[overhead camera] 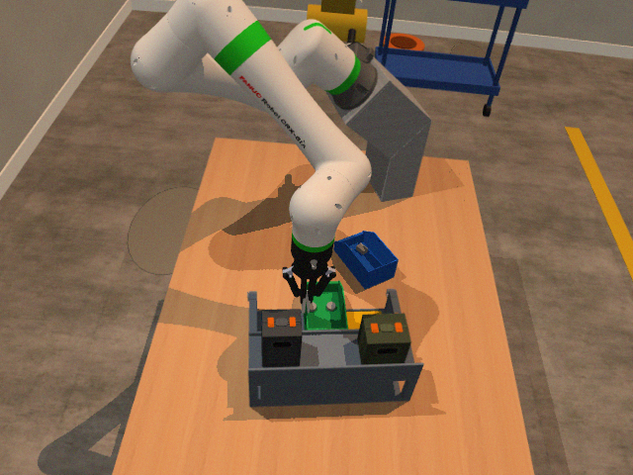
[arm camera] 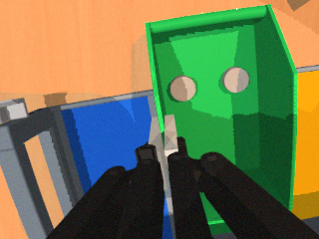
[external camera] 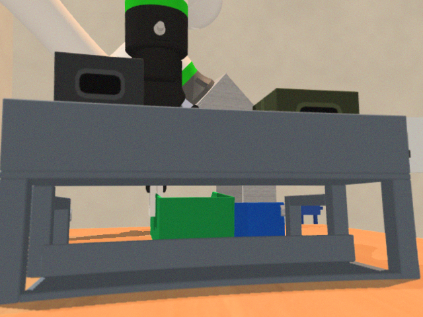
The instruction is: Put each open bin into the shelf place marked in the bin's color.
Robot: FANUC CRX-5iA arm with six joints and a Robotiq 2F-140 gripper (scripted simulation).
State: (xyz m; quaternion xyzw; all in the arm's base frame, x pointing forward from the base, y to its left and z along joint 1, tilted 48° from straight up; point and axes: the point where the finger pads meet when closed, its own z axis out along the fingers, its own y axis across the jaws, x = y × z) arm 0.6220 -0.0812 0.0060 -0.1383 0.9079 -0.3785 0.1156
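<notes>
The green bin (overhead camera: 334, 321) (external camera: 196, 218) (arm camera: 214, 112) lies over the middle of the shelf row, its front end sticking out past the front lip (arm camera: 105, 102). Two pale round parts (arm camera: 182, 89) (arm camera: 236, 80) lie in it. My gripper (overhead camera: 306, 305) (arm camera: 164, 130) is shut on the bin's left side wall in the wrist view, one fingertip inside and one outside. Whether the bin touches the shelf floor is hidden. The blue bin (overhead camera: 377, 276) (external camera: 259, 220) stands turned at an angle on the table, a grey part (overhead camera: 362, 248) in it. The blue mark (arm camera: 110, 144) is uncovered; the green mark is hidden.
The grey shelf (overhead camera: 332, 386) (external camera: 205, 146) has side posts at both row ends. A dark box (overhead camera: 281, 349) (external camera: 65, 78) and an olive box (overhead camera: 386, 352) (external camera: 307, 97) stand on its upper board. A yellow mark (arm camera: 307, 134) (overhead camera: 357, 319) lies beside the green bin.
</notes>
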